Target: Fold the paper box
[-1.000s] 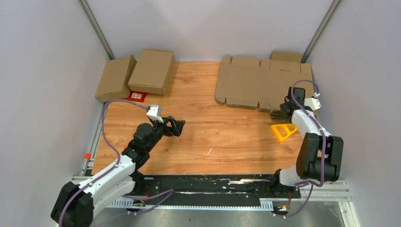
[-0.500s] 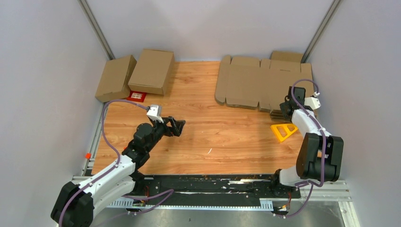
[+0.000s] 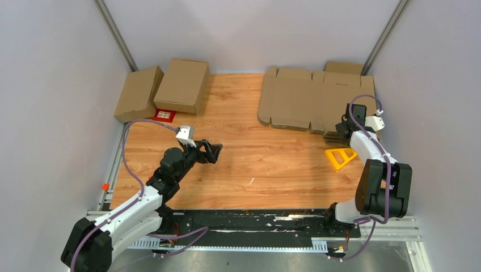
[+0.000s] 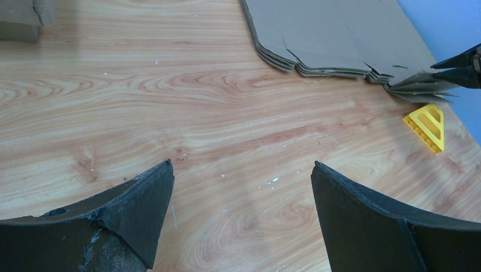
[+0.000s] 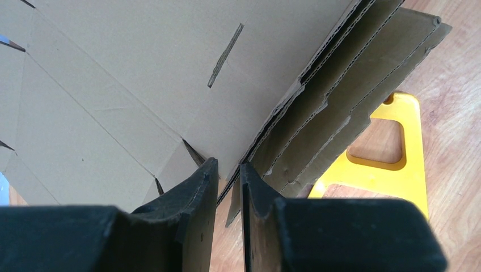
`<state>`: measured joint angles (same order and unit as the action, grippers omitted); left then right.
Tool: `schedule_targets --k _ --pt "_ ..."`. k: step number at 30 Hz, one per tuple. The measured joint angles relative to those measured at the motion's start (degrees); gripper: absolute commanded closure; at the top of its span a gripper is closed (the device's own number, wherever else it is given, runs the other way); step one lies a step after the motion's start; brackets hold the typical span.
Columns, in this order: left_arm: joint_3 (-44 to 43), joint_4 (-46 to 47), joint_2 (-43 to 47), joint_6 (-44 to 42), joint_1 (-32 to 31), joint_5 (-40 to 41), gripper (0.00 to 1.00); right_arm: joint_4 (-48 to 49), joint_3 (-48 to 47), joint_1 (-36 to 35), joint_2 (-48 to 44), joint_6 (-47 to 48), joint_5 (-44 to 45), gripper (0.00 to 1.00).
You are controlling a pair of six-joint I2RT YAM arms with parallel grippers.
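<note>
Flat paper box (image 5: 113,85) atop cardboard stack (image 5: 363,62) at far right of table (image 4: 170,102), right gripper (image 5: 228,170) fingers part open around its edge, left gripper (image 4: 241,170) fingers wide apart over mid-table, yellow wedge (image 5: 397,170) beside stack

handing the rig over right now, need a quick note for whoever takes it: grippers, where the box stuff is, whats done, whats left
Left gripper: open, empty, above the table left of centre.
Right gripper: part open at the near edge of the paper box, not yet gripping. The box is the flat top sheet, still lying on the stack of flat sheets at the far right, next to the yellow wedge.
Done: right gripper brought to the top sheet's edge.
Left: probably grip the sheet and drag it to open table, then fold every flap; nothing is folded yet.
</note>
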<state>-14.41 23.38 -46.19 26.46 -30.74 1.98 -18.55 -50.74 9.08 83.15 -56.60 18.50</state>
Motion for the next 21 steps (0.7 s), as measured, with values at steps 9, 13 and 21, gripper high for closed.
schedule_targets --k 9,13,21 --pt "0.00 0.00 0.00 0.00 0.00 -0.02 0.02 1.20 0.00 0.00 0.00 1.53 -0.09 0.78" --pt "0.00 0.00 0.00 0.00 0.00 -0.02 0.03 2.43 0.00 0.00 0.00 2.10 -0.66 0.78" --pt "0.00 0.00 0.00 0.00 0.00 -0.02 0.02 3.23 0.00 0.00 0.00 2.82 -1.68 0.78"
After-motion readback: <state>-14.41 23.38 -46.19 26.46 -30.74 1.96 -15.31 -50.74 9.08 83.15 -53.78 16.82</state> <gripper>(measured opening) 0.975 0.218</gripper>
